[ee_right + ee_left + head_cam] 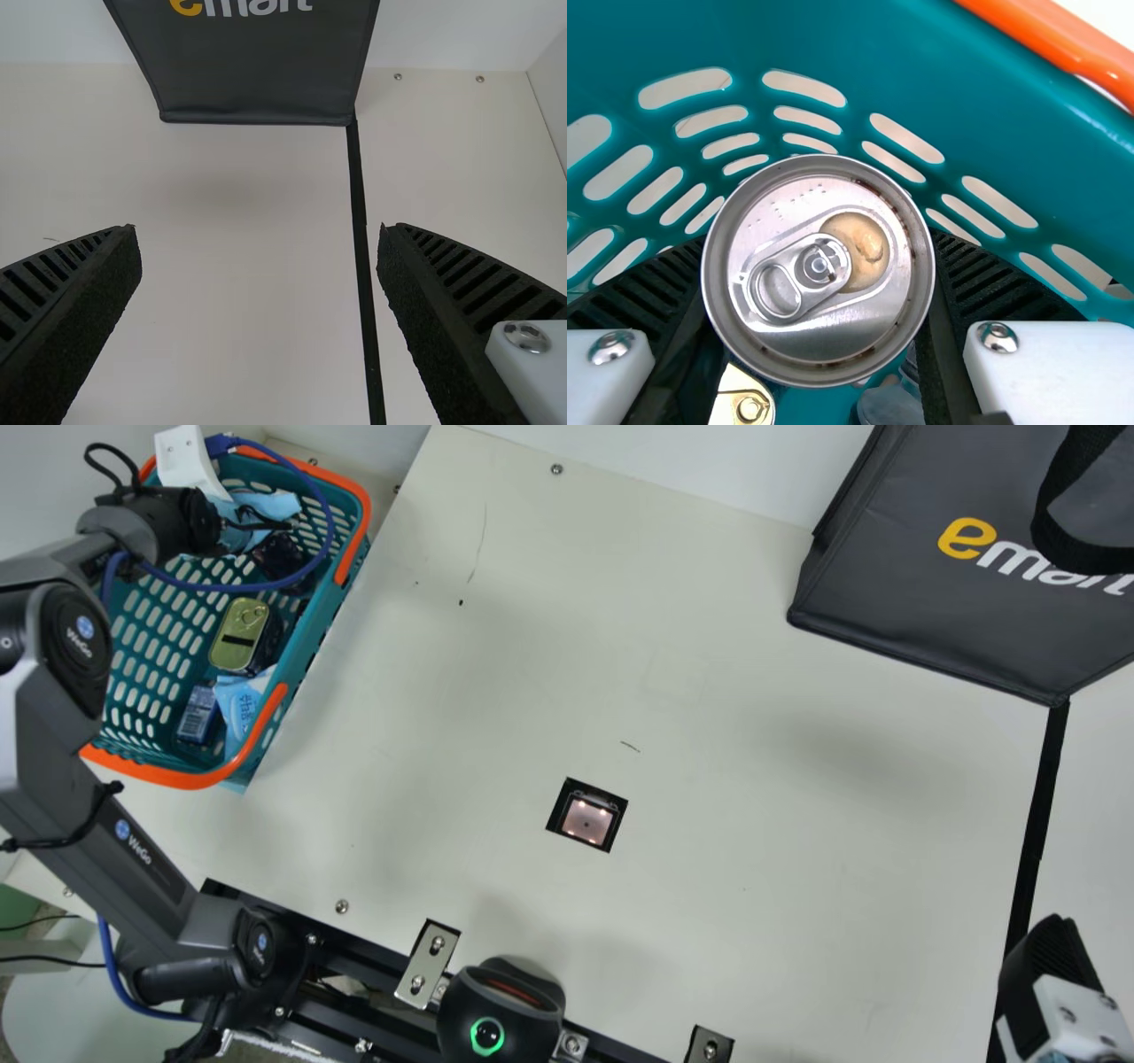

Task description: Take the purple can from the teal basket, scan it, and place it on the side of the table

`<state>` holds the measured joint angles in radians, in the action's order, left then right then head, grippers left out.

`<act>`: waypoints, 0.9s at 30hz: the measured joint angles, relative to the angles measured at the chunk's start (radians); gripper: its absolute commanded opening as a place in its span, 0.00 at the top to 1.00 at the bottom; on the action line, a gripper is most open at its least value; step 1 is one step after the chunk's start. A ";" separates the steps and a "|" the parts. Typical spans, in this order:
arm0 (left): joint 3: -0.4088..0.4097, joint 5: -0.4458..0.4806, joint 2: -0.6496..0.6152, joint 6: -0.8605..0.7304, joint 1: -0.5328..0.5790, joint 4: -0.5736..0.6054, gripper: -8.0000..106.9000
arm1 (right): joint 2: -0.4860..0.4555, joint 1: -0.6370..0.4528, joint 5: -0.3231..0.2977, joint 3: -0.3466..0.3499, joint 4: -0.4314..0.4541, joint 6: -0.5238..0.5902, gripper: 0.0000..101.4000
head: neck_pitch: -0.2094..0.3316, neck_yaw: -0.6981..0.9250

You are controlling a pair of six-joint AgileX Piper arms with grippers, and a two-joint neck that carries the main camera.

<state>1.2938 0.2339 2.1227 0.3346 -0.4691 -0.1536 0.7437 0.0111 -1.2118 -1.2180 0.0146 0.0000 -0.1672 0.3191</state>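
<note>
At the main view's upper left, the white mount of my left gripper is over the teal basket. In the left wrist view, a can with a silver lid and pull tab stands between the ribbed fingers of my left gripper, which is closing on it. The rim hides the can's side, so its colour cannot be told. The basket wall rises close beside it. My right gripper is at the lower right of the main view; in the right wrist view, the right gripper is open over the table, holding nothing.
The basket also holds a gold-lidded tin, a small blue box and light-blue packs. A lit scanner window is set in the table. A black device stands at the near edge, a dark bag at the back right.
</note>
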 measured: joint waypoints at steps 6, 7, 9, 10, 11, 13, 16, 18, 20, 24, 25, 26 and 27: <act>-0.021 -0.006 -0.025 -0.027 -0.005 0.027 1.00 | 0.000 0.000 0.000 0.000 0.000 0.000 0.06 | 0.000 0.000; -0.028 -0.009 -0.033 -0.036 -0.007 0.035 1.00 | 0.000 0.000 0.000 0.000 0.000 0.000 0.06 | 0.000 -0.002; -0.039 -0.009 -0.048 -0.051 -0.009 0.053 1.00 | 0.000 0.000 0.000 0.000 0.000 0.000 0.06 | 0.000 0.000; -0.045 -0.006 -0.057 -0.060 -0.009 0.065 1.00 | 0.000 0.000 0.000 0.000 0.000 0.000 0.06 | 0.000 0.000; -0.052 -0.003 -0.069 -0.068 -0.011 0.076 1.00 | 0.000 0.000 0.000 0.000 0.000 0.000 0.06 | 0.000 -0.002; -0.067 0.005 -0.094 -0.091 -0.011 0.104 1.00 | 0.000 0.000 0.000 0.000 0.000 0.000 0.06 | 0.000 -0.002; -0.090 0.029 -0.134 -0.128 -0.013 0.147 1.00 | 0.000 0.000 0.000 0.000 0.000 0.000 0.06 | -0.002 -0.002; -0.103 0.043 -0.162 -0.156 -0.018 0.176 1.00 | 0.000 0.000 0.000 0.000 0.000 0.000 0.06 | 0.000 0.000; -0.114 0.058 -0.193 -0.178 -0.022 0.196 1.00 | 0.000 0.000 0.000 0.000 0.000 0.000 0.06 | 0.000 0.000; -0.143 0.096 -0.266 -0.197 -0.034 0.192 1.00 | 0.000 0.000 -0.001 0.000 0.000 0.000 0.06 | 0.000 -0.002; -0.149 0.107 -0.286 -0.197 -0.034 0.187 1.00 | 0.000 0.000 -0.001 0.000 0.000 0.000 0.06 | 0.000 0.000; -0.151 0.116 -0.302 -0.197 -0.034 0.183 1.00 | 0.000 0.000 -0.001 0.000 0.000 0.000 0.06 | 0.000 0.000; -0.157 0.126 -0.321 -0.200 -0.034 0.178 1.00 | 0.000 0.000 -0.001 0.000 0.000 0.000 0.06 | 0.000 -0.002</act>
<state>1.1366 0.3600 1.8014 0.1348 -0.5031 0.0247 0.7437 0.0111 -1.2129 -1.2180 0.0146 0.0000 -0.1672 0.3175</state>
